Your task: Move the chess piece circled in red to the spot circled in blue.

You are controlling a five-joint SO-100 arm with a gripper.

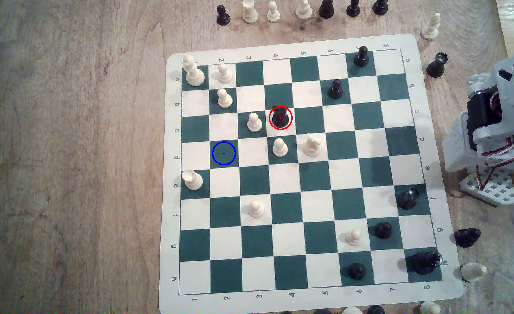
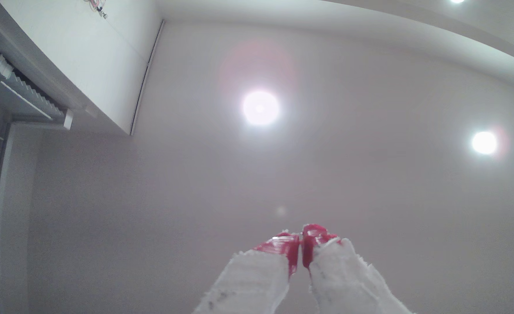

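Note:
The chess piece (image 1: 280, 117), black and stout with a flat top, stands upright inside a red circle on a cream square near the board's middle in the exterior view. The spot (image 1: 223, 153) is a dark green square ringed in blue, two squares toward the exterior view's left and one row nearer, with nothing on it. My arm (image 1: 497, 126) is folded up off the board at the exterior view's right edge, far from the piece. In the wrist view my gripper (image 2: 300, 238) points up at the ceiling, its red-tipped white fingers (image 2: 283, 246) pressed together with nothing between them.
Cream pawns (image 1: 254, 122) (image 1: 279, 147) and a cream knight (image 1: 312, 145) stand close around the circled piece. More cream pieces fill the board's left side (image 1: 194, 72), black ones its right side (image 1: 335, 89). Captured pieces (image 1: 272, 12) line the wooden table beyond the board.

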